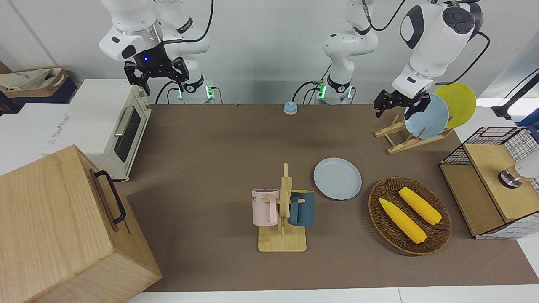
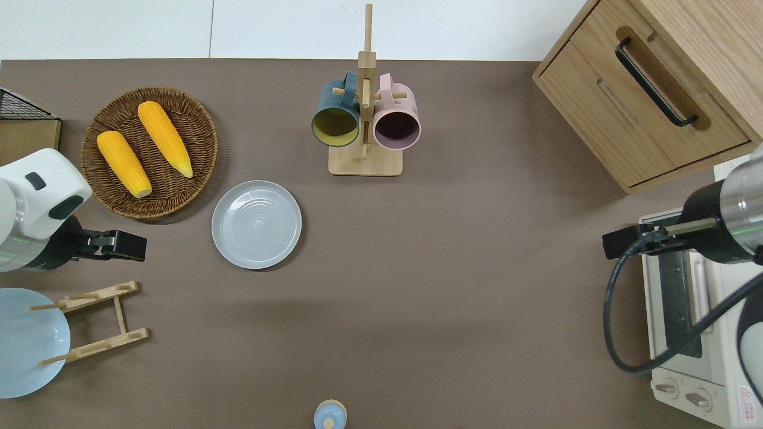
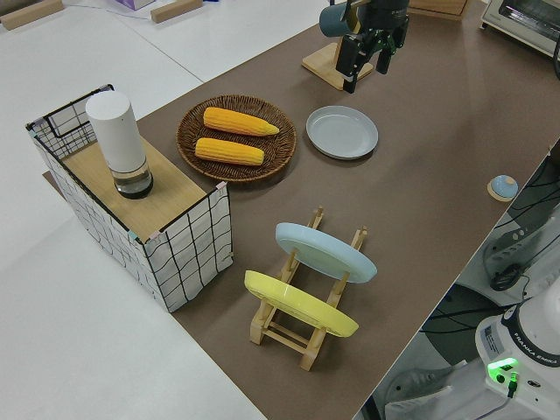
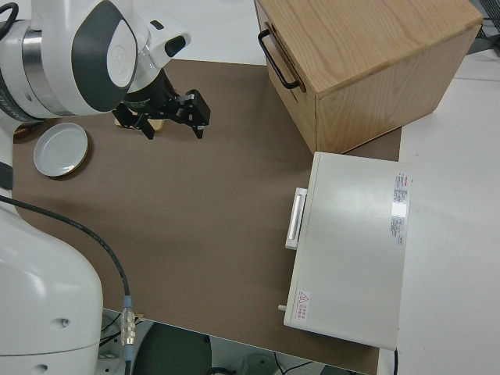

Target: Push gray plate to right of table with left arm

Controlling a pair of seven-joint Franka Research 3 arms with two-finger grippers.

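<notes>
The gray plate (image 1: 337,178) lies flat on the brown table (image 1: 210,168), beside the mug tree and the wicker basket; it also shows in the overhead view (image 2: 256,224) and the left side view (image 3: 342,132). My left gripper (image 1: 395,110) is open and empty, up in the air. In the overhead view the left gripper (image 2: 132,246) is over bare table between the basket and the plate rack, apart from the gray plate, toward the left arm's end. My right gripper (image 1: 162,84) is open and its arm is parked.
A wicker basket (image 2: 197,119) holds two corn cobs. A mug tree (image 2: 365,161) carries a teal and a pink mug. A plate rack (image 1: 404,141) holds a sky-blue and a yellow plate. A toaster oven (image 1: 105,126), wooden drawer box (image 1: 63,227), wire crate (image 1: 492,185) and bell (image 1: 290,108) stand around.
</notes>
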